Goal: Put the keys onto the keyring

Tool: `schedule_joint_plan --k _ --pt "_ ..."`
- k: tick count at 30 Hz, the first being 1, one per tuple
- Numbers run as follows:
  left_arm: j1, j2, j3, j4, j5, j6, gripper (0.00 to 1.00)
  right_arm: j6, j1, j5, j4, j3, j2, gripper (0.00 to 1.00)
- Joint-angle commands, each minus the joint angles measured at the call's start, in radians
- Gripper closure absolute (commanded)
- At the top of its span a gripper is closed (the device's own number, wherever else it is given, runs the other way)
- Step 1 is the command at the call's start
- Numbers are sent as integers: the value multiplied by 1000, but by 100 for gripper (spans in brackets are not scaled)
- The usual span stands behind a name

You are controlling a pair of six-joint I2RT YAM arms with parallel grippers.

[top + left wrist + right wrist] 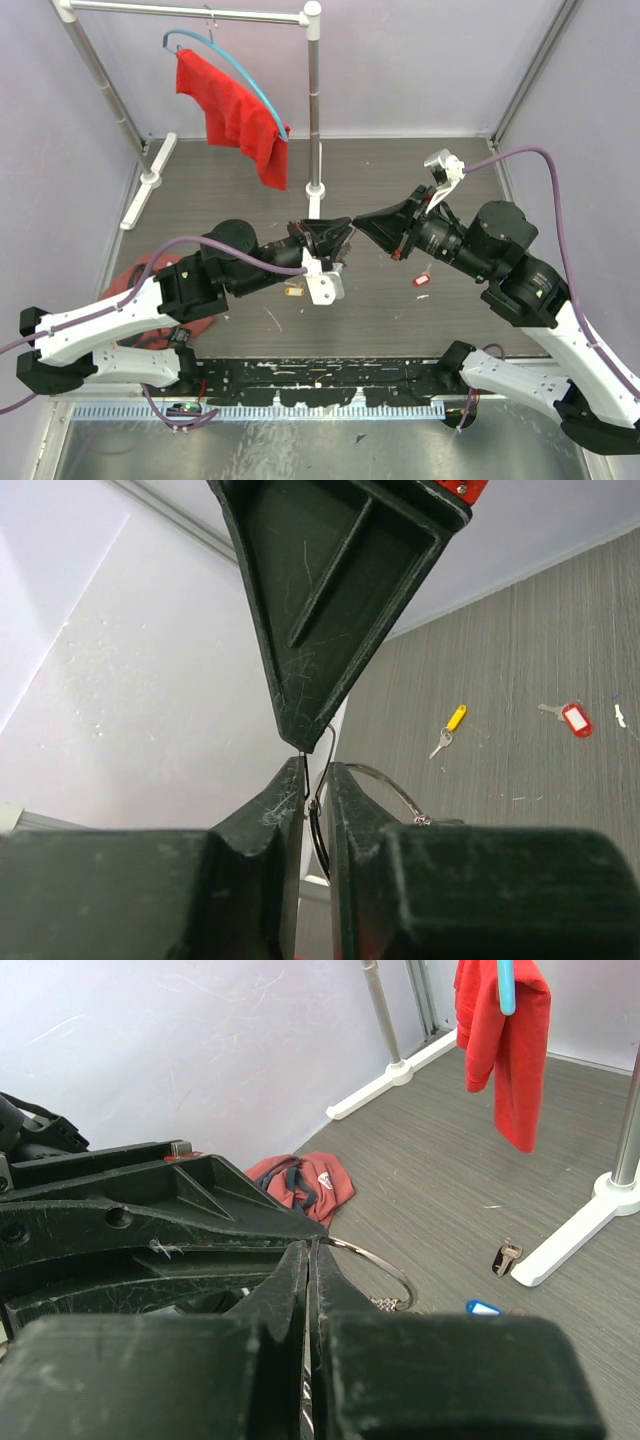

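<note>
Both grippers meet above the middle of the table, tip to tip. My left gripper [343,236] [317,770] is shut on the thin silver wire of the keyring [392,780]. My right gripper [362,223] [308,1250] is shut on the same keyring [392,1260], whose arc curves out to the right of its fingers. A red-tagged key [422,280] [573,718] lies on the table below the right arm. A brown-tagged key [294,291] [505,1257] lies near the left gripper. A yellow-tagged key [449,728] lies loose on the table. A blue tag [482,1308] shows beside the ring.
A white clothes rack [313,100] stands at the back with a red towel [235,115] on a blue hanger. Its post base [575,1235] is close behind the grippers. A red garment [303,1180] lies on the table at the left.
</note>
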Motion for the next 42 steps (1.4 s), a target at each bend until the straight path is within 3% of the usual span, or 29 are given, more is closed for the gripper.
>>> schedule_joint_plan --k 1,5,11,19,25,32,36,42 --pt "-5 2 25 30 11 -6 83 16 0 -9 91 10 -15 99" --pt "-5 3 26 36 -9 -6 100 13 0 -8 90 7 -19 99" --pt "-5 -3 21 29 -35 7 100 -3 1 13 89 1 -28 99" --pt "-6 -9 28 -1 -39 31 100 -38 1 66 65 14 -45 69" --pt "-6 -4 34 -32 -43 54 100 -77 0 121 39 11 -63 63" --pt "-5 3 35 -103 -76 77 100 -57 0 366 -100 38 -47 61" --pt "-5 -2 42 -135 -59 81 100 -90 1 199 -114 67 -13 65" --pt "-6 -11 61 -153 -24 87 100 -99 1 0 -123 104 14 59"
